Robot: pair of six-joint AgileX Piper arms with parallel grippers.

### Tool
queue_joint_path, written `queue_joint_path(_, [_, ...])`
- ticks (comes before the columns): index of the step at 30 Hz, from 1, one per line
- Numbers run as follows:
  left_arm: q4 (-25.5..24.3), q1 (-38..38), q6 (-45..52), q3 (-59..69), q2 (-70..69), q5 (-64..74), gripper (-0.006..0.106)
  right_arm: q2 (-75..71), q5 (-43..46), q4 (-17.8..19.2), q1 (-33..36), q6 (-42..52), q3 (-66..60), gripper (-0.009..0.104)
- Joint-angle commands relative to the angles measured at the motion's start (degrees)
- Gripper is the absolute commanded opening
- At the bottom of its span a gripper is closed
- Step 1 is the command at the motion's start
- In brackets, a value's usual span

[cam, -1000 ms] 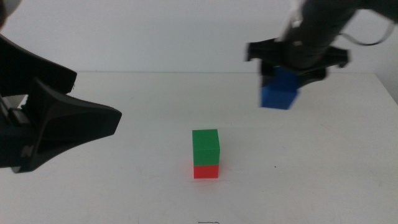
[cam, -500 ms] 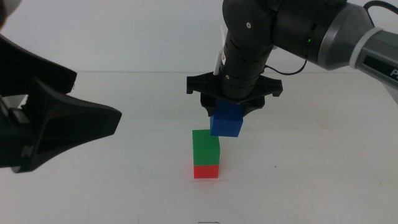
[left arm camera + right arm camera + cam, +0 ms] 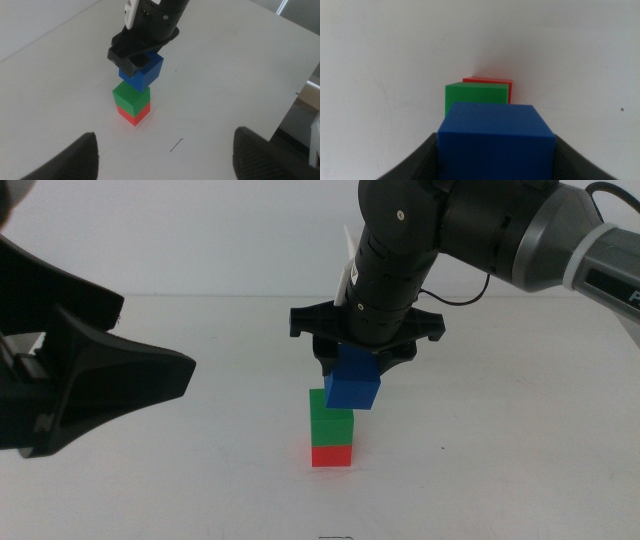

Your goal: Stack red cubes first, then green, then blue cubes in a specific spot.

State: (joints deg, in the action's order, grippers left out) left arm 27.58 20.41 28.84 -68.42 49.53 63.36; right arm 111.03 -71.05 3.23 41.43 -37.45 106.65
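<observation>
Middle view: right gripper, jaws pinched on the blue cube, which hangs slightly tilted over the green cube. Blue cube's lower edge overlaps the green cube's top in this view; whether the two touch cannot be told. Green cube sits squarely on the red cube, which rests on the white table.

Left wrist view: blue cube just above the green cube and offset to one side of it; red cube beneath. Right gripper clamps the blue cube from above. Left gripper waits well apart from the stack, its jaws spread wide with nothing between them.

Right wrist view: blue cube fills the space between the right gripper's jaws, with the green cube and red cube beyond it.

Writing: white lettering at the picture's edge on the right arm's grey link, cut off; only a "P" reads.

Appearance: all three cubes are small, solid, matte and plain-faced, alike in size; bright red, green, deep blue.
</observation>
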Motion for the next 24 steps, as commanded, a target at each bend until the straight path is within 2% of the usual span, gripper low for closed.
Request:
queue_joint_path(1, [2.07,0.06,-0.11,-1.14,-0.24,-3.14,0.09,-3.8,-3.43,0.46,-0.01,3.52,1.99,-0.001])
queue_joint_path(5, [2.07,0.06,-0.16,-1.14,-0.24,-3.14,0.09,-3.8,-3.43,2.11,0.18,6.78,1.99,-0.001])
queue_joint_path(8, [2.07,0.06,-0.16,-1.14,-0.24,-3.14,0.09,-3.23,-3.43,3.99,1.38,5.63,2.04,-0.001])
queue_joint_path(24, [2.07,0.06,-0.11,-1.14,-0.24,-3.14,0.09,0.79,-3.48,3.42,2.51,1.4,6.8,-0.001])
